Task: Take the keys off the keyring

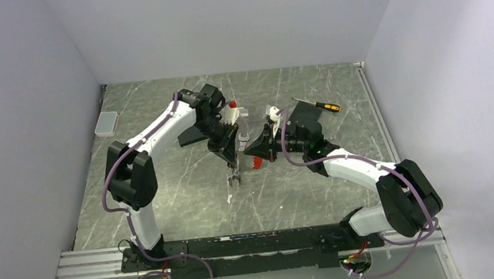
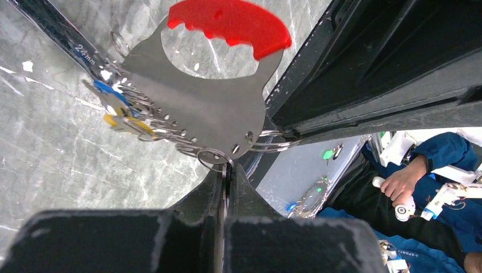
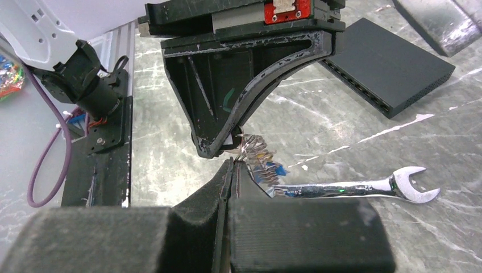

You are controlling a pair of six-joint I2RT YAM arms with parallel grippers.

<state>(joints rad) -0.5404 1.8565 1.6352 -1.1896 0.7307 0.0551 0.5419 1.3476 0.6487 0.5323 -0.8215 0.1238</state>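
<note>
Your grey-green marbled counter (image 1: 189,205) sits between plain white walls, both arms meeting over its middle. Your left hand (image 2: 226,170) has its fingers pressed together, pinching a thin wire ring at the lower edge of the flat grey metal keyring (image 2: 210,108) with the red grip, and the small brass, silver and blue-headed keys (image 2: 122,111) fan along its side. Your right hand (image 3: 233,168) is likewise pressed shut, its tips right beside that bunch, though I cannot tell whether it grips anything; a long silver wrench (image 3: 352,187) hangs beside the keys.

Pale lavender walls (image 1: 220,20) on three sides; grey-green marbled tabletop (image 1: 190,212), white veins; aluminium rail (image 1: 86,263) along near edge.
</note>
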